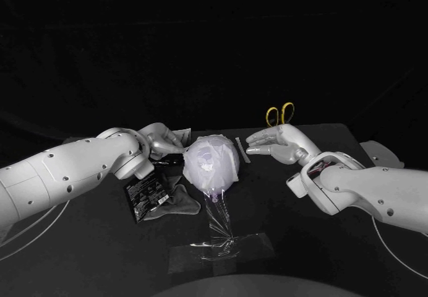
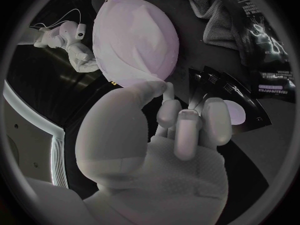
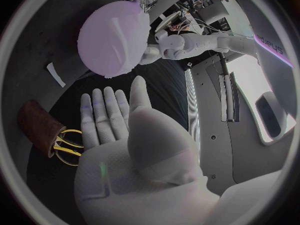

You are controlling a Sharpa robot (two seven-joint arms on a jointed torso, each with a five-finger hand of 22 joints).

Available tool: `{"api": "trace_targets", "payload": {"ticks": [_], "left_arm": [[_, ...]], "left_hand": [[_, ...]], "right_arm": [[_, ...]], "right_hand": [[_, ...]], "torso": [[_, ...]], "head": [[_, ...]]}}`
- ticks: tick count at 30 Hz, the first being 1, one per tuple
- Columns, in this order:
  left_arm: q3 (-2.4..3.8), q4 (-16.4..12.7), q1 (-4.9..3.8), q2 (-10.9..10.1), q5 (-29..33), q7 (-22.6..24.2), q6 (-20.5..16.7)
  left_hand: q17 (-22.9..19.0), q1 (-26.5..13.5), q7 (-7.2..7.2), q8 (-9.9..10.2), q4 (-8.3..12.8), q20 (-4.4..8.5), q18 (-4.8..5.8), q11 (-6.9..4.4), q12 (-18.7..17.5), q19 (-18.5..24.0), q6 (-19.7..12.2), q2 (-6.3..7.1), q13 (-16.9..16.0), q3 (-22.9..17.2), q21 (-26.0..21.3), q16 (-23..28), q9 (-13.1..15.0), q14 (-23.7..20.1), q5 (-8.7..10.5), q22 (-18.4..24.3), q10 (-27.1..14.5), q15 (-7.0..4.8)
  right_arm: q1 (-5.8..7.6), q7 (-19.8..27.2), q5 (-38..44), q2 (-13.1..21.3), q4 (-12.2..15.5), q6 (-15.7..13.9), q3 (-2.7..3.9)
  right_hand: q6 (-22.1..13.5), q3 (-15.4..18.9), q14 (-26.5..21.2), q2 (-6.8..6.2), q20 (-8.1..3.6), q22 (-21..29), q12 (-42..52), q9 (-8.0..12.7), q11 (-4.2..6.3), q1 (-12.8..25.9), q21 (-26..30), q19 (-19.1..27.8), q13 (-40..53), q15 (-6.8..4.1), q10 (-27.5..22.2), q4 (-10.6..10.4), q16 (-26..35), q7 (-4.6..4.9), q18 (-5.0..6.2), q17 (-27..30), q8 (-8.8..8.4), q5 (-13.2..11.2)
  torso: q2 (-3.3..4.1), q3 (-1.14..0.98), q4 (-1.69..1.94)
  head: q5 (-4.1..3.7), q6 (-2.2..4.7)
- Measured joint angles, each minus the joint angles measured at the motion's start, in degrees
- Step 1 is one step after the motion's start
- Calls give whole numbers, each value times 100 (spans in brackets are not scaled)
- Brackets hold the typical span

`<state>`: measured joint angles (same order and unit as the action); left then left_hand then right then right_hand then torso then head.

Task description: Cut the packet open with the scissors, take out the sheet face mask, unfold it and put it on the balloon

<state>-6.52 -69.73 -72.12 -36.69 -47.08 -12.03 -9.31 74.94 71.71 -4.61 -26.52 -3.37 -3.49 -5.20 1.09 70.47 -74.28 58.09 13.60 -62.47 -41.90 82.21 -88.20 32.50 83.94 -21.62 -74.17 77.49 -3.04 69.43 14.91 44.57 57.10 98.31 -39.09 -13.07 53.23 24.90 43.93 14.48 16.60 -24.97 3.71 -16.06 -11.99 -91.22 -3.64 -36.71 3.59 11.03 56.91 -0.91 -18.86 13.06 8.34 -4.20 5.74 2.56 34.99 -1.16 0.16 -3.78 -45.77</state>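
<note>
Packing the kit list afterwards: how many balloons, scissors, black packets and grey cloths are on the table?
balloon: 1
scissors: 1
black packet: 1
grey cloth: 1
Total: 4

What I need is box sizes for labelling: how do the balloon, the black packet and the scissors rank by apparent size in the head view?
1. balloon, largest.
2. black packet, a little smaller.
3. scissors, smallest by far, with the blades hidden.
</note>
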Motion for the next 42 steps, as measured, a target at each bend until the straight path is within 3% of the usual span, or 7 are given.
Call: {"api": "trace_targets", "payload": {"ticks": [2, 6, 11, 16, 29, 34, 42], "left_arm": [[0, -1, 0, -4, -4, -13, 5], [-1, -8, 0, -12, 4, -31, 25], [-6, -8, 0, -27, 31, -80, 72], [-11, -16, 0, -50, 65, -142, 129], [-19, -248, 2, -324, 575, -130, 160], [-40, -558, 3, -583, 1038, 16, 139], [-152, -1076, 31, -981, 1608, 174, 112]], "left_hand": [[0, -34, -33, 46, 29, -2, 0, -78, -260, 126, -158, -71, 308, 29, -69, 58, 335, -2, 60, 107, -114, 0], [0, -15, -294, 519, 126, -117, -1, 161, -1863, 381, -810, -269, 2133, 79, -262, 120, 414, 3, 99, 366, -1379, 190], [0, 56, -523, 979, 124, -280, 0, 372, -2303, 585, -1218, -193, 2502, 128, -404, 214, 59, 3, 98, 587, -1807, 372], [-362, 130, -562, 1169, 140, -368, -65, 412, -2665, 847, -1300, -121, 2817, 144, -601, 452, -156, -185, 98, 877, -2107, 443], [-2452, 48, -524, 1092, -190, -418, -280, 455, -3952, 1660, -941, -284, 4035, 469, -1294, 1443, -461, -1019, 137, 1843, -2205, 494], [-3065, -196, -502, 1063, -622, -429, -367, 459, -4308, 1880, -862, -194, 4413, 871, -1679, 1776, -575, -1250, 537, 2236, -2077, 491], [-3214, -372, -471, 1063, -1309, -404, -367, 439, -4364, 1789, -710, -17, 4606, 1718, -1796, 1787, -776, -1278, 1796, 2334, -1809, 479]], "right_arm": [[0, -13, 1, 1, 0, 1, 0], [-1, -55, 13, 7, 0, 5, 0], [-2, -136, 31, 11, 0, 12, 0], [-7, -199, 53, 14, -4, 16, 0], [-23, -271, 81, 31, 4, 17, -1], [-27, -278, 86, 40, 7, 16, -1], [-63, -281, 90, 41, 6, 15, -1]], "right_hand": [[13, 9, 96, 1, -2, 23, 0, 15, 0, -1, 0, -51, 0, -27, 0, 74, 0, 12, 1, 0, 0, 0], [46, 12, 339, 48, -6, 65, 0, 65, 64, -48, -46, -249, 0, -92, 65, 220, 0, 39, 111, -38, 0, 32], [74, -3, 490, 54, -21, 79, 0, 98, 93, -54, -91, -372, 0, -122, 155, 281, 0, 52, 139, -58, -25, 32], [77, 13, 490, 63, -21, 80, 0, 99, 92, -44, -91, -372, 0, -122, 155, 297, 0, 49, 139, -58, -25, 32], [82, -3, 490, 85, -21, 98, 0, 118, 92, -22, -90, -371, 0, -122, 155, 313, 0, 43, 137, -58, -24, 32], [82, 13, 490, 84, -1, 106, 0, 118, 92, -22, -90, -392, 0, -121, 155, 330, 23, 43, 136, -57, -23, 32], [82, 14, 490, 84, -1, 106, 0, 124, 92, -22, -90, -392, 0, -121, 154, 329, 23, 42, 132, -57, -23, 31]], "torso": [[0, 0, 0], [1, 0, 0], [1, 0, 0], [-1, 0, -1], [-1, 0, -2], [2, -1, -2], [-2, -4, 7]], "head": [[-10, 1], [-34, 1], [-42, -7], [-21, -16], [18, -21], [44, -31], [75, -55]]}}
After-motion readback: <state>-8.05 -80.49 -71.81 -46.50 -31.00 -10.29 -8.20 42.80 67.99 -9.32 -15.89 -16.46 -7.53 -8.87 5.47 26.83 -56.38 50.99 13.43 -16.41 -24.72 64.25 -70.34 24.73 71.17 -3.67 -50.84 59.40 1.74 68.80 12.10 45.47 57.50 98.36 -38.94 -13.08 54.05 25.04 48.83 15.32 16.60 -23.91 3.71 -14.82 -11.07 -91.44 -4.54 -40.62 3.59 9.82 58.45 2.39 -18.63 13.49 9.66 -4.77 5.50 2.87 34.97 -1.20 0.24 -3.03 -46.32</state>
